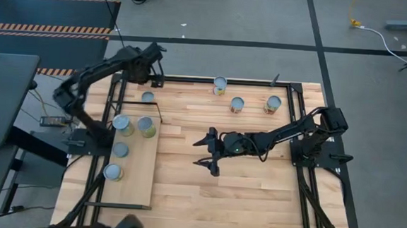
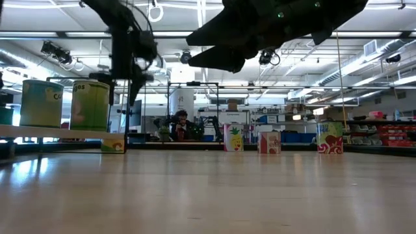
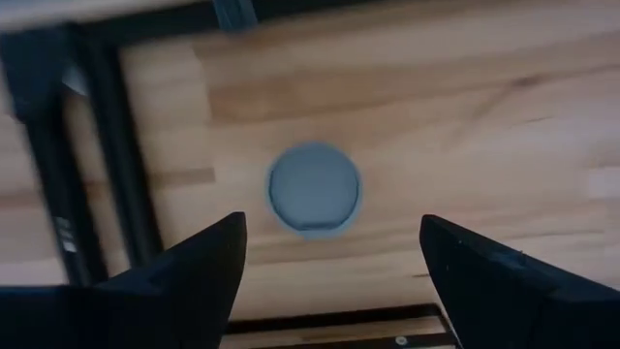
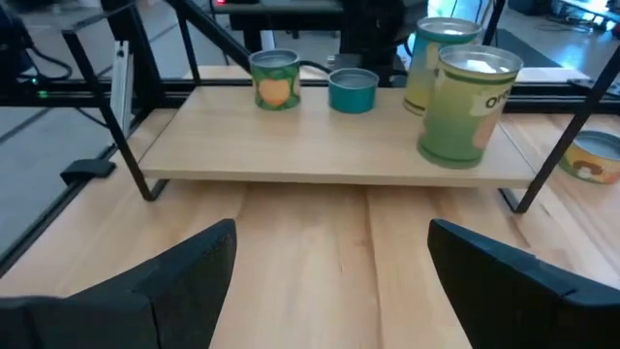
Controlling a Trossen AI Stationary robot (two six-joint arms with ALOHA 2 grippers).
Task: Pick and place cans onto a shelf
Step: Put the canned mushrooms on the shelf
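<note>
High view: the left gripper (image 1: 149, 82) hangs over a lone can (image 1: 148, 96) just beyond the far end of the shelf (image 1: 137, 188), which carries four cans, while three cans (image 1: 236, 105) stand near the table's far edge and the right gripper (image 1: 208, 151) waits empty at mid-table. Low view: both arms hang clear of the tabletop. Wrist views: the left fingers (image 3: 194, 281) are spread wide about the flat can top, so an off-centre descent could tip or nudge it against the black frame (image 3: 53, 194); the right jaws, also wide, face the shelf, where a careless reach could knock the tall can (image 4: 467, 105) near its edge.

Four cans (image 1: 123, 125) are sitting on the shelf (image 1: 137, 181) at the desk's (image 1: 241, 194) nine o'clock side; three more (image 1: 236, 105) are standing toward twelve o'clock.
</note>
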